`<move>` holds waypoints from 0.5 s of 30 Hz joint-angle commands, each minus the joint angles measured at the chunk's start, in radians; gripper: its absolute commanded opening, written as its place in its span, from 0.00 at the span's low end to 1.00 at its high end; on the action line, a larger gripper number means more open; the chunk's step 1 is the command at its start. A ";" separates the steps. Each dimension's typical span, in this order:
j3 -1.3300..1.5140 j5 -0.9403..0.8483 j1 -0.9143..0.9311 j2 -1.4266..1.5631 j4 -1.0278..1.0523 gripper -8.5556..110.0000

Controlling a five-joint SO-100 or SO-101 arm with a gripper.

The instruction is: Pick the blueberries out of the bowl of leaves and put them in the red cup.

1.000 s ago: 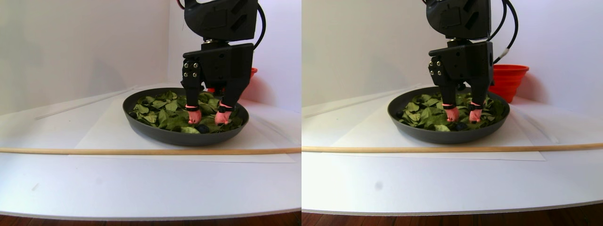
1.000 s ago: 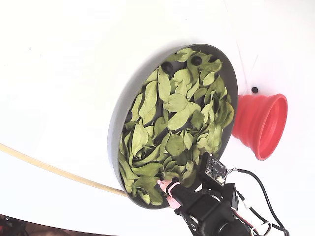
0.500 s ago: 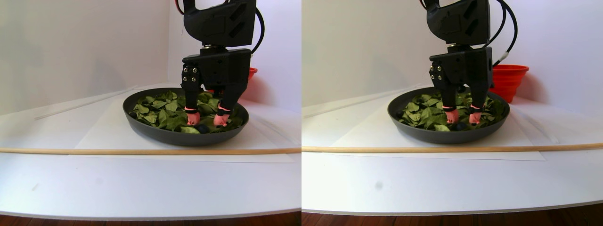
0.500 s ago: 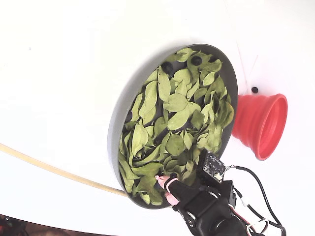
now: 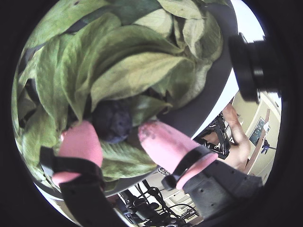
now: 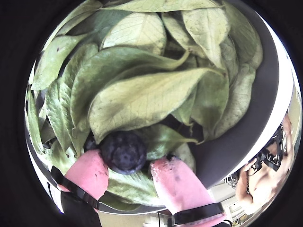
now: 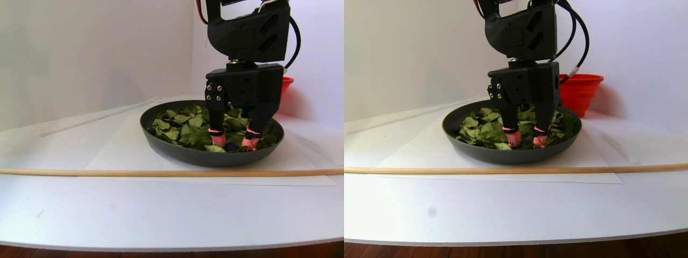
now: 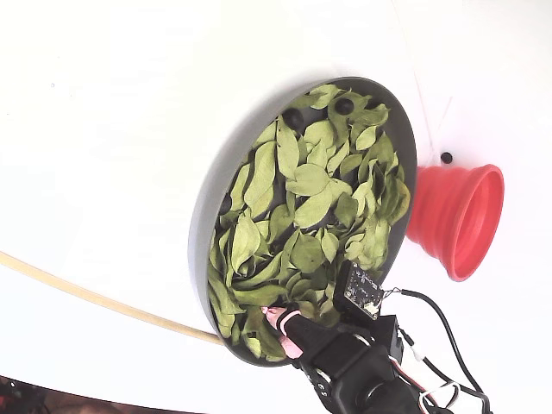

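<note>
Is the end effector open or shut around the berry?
Open: pink fingertips of the end effector flank the dark round blueberry with gaps.

Gripper (image 6: 130, 176) spread, pink fingertips (image 6: 87, 172) either side of one blueberry (image 6: 123, 152) (crown dimple visible). Berry lies on the leaves (image 6: 142, 97); contact with the tips unclear. Grey bowl (image 6: 258, 113) rim at right.

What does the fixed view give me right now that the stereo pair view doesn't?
Only the fixed view shows the whole bed of leaves from above, two blueberries near the bowl's far rim, and a small dark ball on the table by the red cup. Both show the gripper down among the leaves, fingers apart. Both show the bowl, cup and wooden stick.
</note>
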 commanded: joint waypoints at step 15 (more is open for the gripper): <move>-0.052 -0.003 0.006 -0.061 -0.063 0.23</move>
